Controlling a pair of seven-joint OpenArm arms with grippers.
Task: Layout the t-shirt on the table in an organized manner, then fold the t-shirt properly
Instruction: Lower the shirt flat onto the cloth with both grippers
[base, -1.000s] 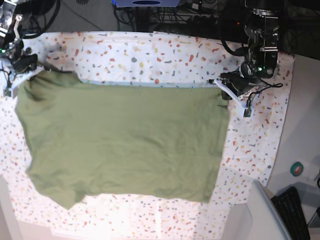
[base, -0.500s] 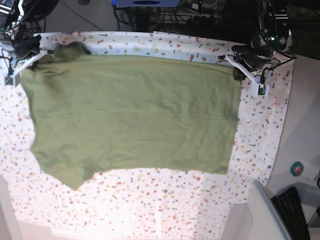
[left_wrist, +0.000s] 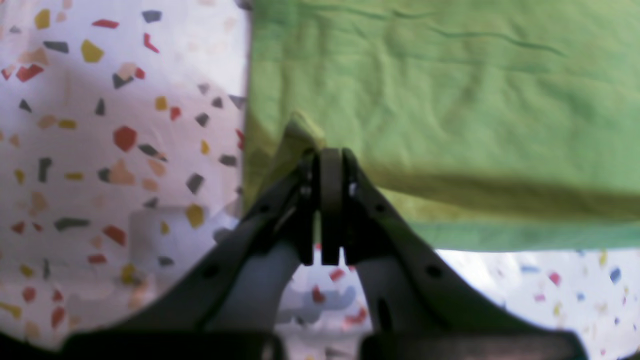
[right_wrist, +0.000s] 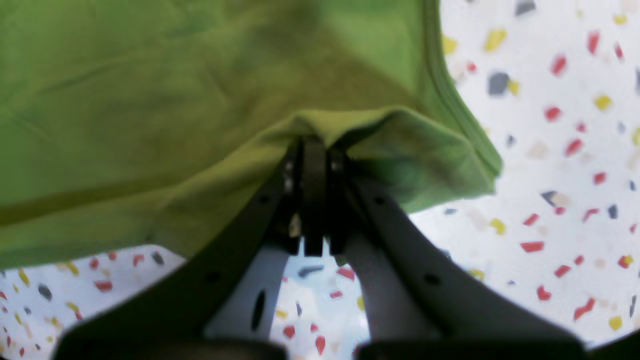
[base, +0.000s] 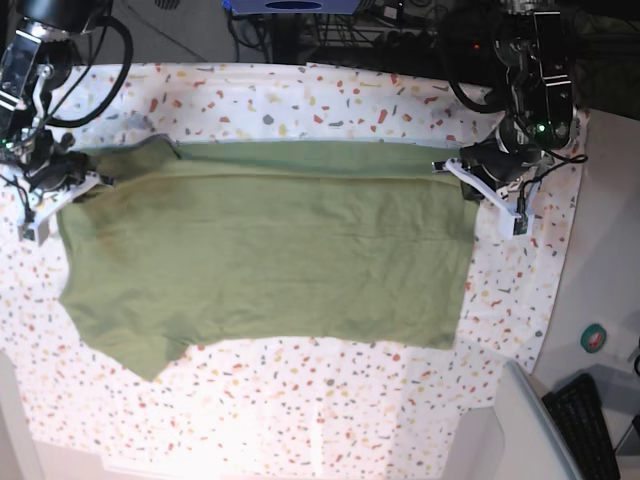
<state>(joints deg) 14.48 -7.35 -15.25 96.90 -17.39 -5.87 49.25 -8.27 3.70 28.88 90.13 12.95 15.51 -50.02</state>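
Note:
The olive-green t-shirt (base: 270, 250) lies spread flat across the speckled table (base: 300, 100), with one sleeve at the near left. My left gripper (base: 468, 185) is shut on the shirt's far right corner. In the left wrist view the left gripper (left_wrist: 330, 157) pinches a small peak of the t-shirt (left_wrist: 450, 100) just above the table (left_wrist: 100, 150). My right gripper (base: 68, 192) is shut on the far left corner. In the right wrist view the right gripper (right_wrist: 312, 145) holds a bunched fold of the t-shirt (right_wrist: 150, 100). The neck tag is hidden.
A plain grey-white surface (base: 520, 420) and a black keyboard (base: 585, 425) sit at the near right. A small round green and red object (base: 595, 338) lies beside them. Cables and equipment (base: 330, 25) run along the far edge.
Both grippers first carried the shirt's far edge toward the back of the table, stretching it out. They have now moved back toward the near side, still shut on it.

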